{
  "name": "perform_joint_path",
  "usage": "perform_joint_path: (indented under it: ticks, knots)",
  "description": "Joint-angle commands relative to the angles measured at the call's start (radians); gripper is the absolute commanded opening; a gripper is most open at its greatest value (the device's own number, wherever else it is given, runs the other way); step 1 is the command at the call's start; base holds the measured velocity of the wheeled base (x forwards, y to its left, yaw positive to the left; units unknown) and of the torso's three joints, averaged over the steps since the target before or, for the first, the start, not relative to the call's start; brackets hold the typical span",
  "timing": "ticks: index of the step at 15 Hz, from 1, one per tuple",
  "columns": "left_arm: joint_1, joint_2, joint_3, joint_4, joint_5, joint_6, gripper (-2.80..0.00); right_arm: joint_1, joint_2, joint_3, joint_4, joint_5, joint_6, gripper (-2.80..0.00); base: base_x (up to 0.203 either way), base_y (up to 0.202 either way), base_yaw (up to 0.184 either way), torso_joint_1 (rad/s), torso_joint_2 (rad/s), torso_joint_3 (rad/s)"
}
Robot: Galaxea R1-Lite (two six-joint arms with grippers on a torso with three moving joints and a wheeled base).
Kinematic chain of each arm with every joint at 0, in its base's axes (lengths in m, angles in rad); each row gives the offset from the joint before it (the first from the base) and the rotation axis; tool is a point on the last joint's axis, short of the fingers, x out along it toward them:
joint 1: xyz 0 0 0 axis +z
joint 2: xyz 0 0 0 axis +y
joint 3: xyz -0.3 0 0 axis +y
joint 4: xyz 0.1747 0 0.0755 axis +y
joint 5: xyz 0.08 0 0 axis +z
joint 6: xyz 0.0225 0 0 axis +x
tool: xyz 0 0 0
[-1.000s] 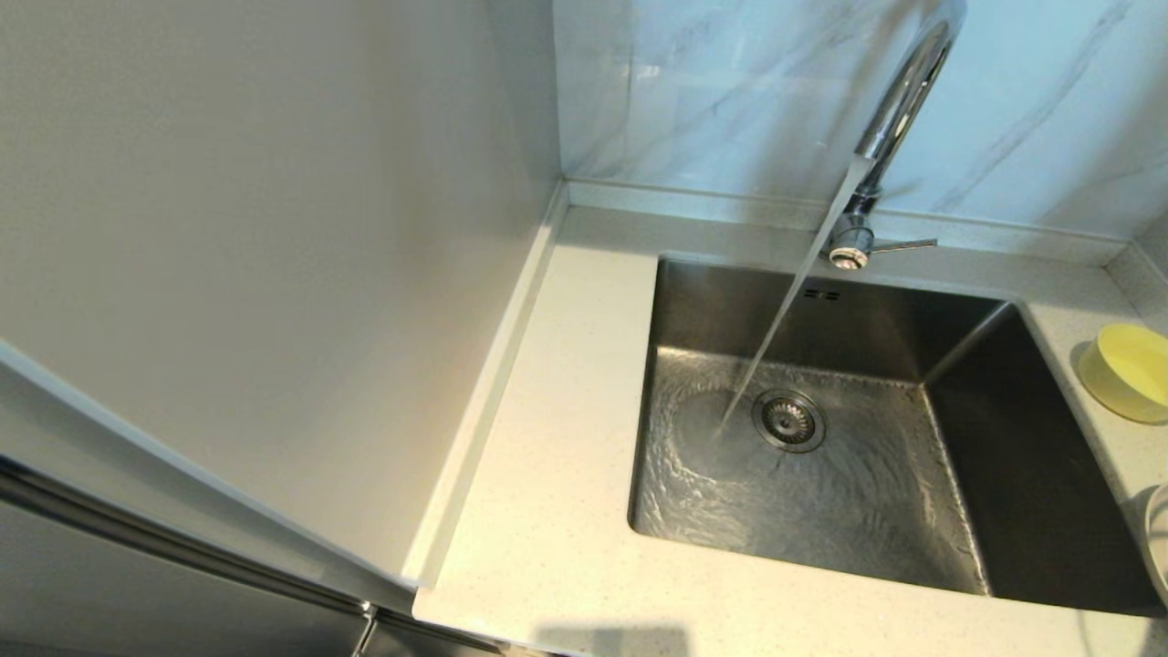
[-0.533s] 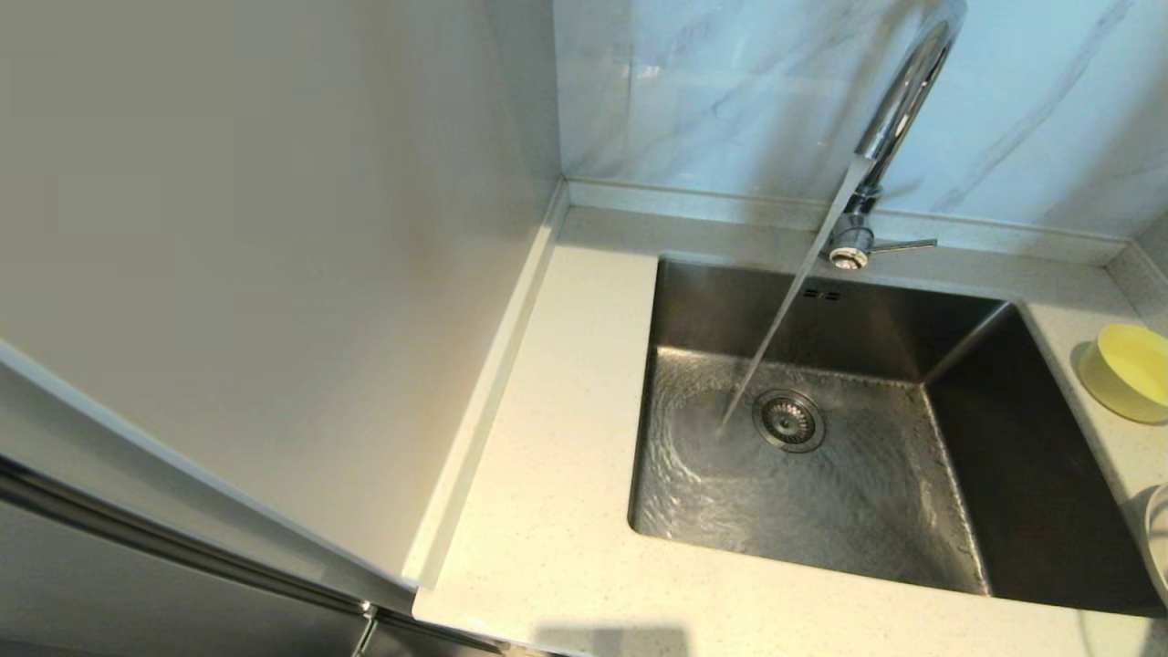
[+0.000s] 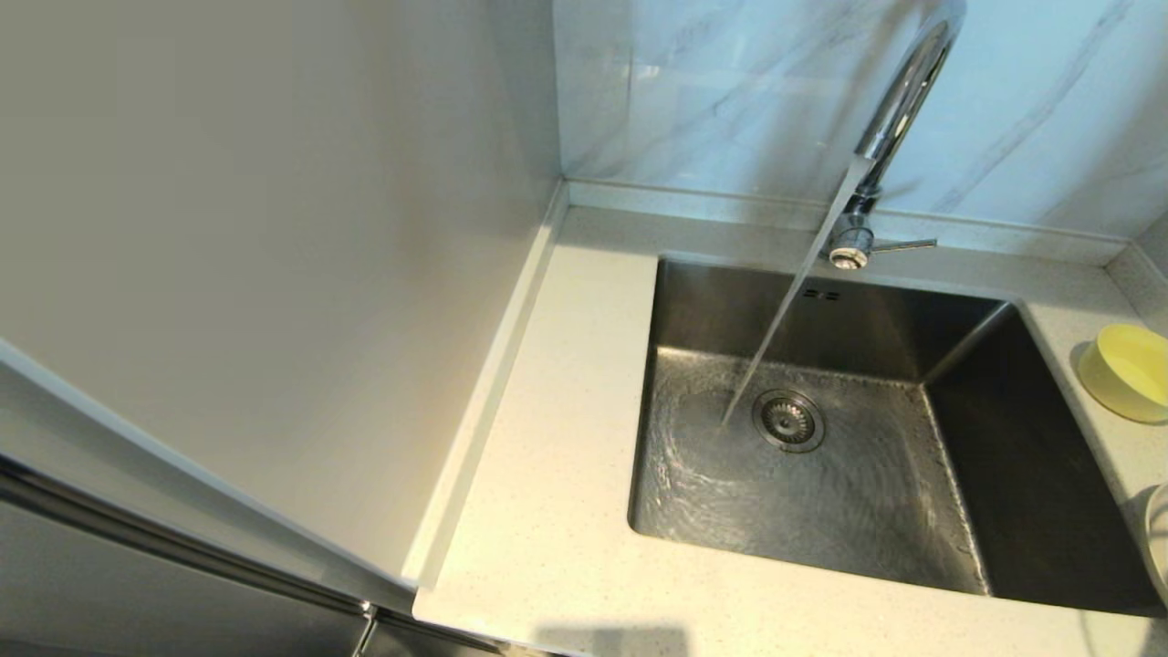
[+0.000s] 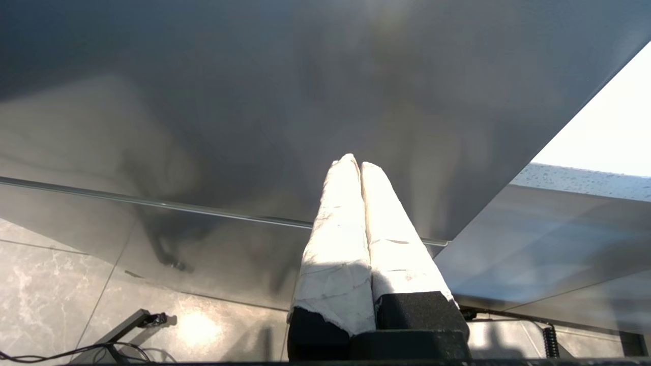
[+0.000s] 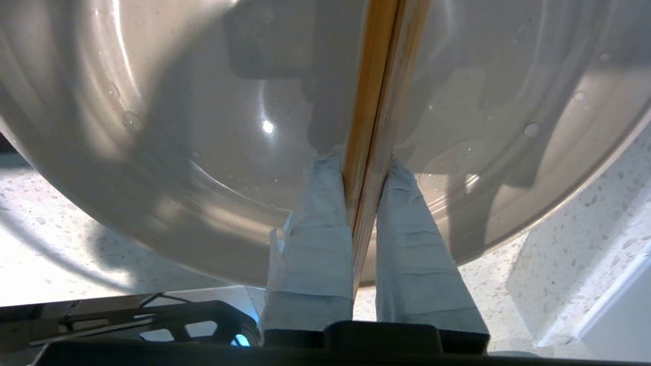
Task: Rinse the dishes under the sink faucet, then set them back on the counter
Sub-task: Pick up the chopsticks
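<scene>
Chopsticks [image 5: 379, 101] sit pinched between the right gripper [image 5: 363, 175] fingers, running out toward twelve o'clock over the plate [image 5: 152, 152]. Left gripper [image 4: 356, 165] hangs parked, fingers pressed together.

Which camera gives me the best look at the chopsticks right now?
The right wrist view: the chopsticks are clamped between the right gripper fingers, over the plate. The head view and left wrist view show none of them.
</scene>
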Motion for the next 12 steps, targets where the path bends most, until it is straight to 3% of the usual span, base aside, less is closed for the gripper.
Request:
perform_joint_path:
  ticks: [1,12]
  knots:
    - [0.0,0.0,0.0,0.0,0.0,0.0,-2.8,0.0,-0.001,0.0,0.004,0.002,-0.004,-2.8,0.0,0.0,0.0,0.0,0.0,0.0]
    - [0.0,0.0,0.0,0.0,0.0,0.0,-2.8,-0.015,-0.136,0.006,0.005,0.025,0.007,-2.8,0.0,0.0,0.0,0.0,0.0,0.0]
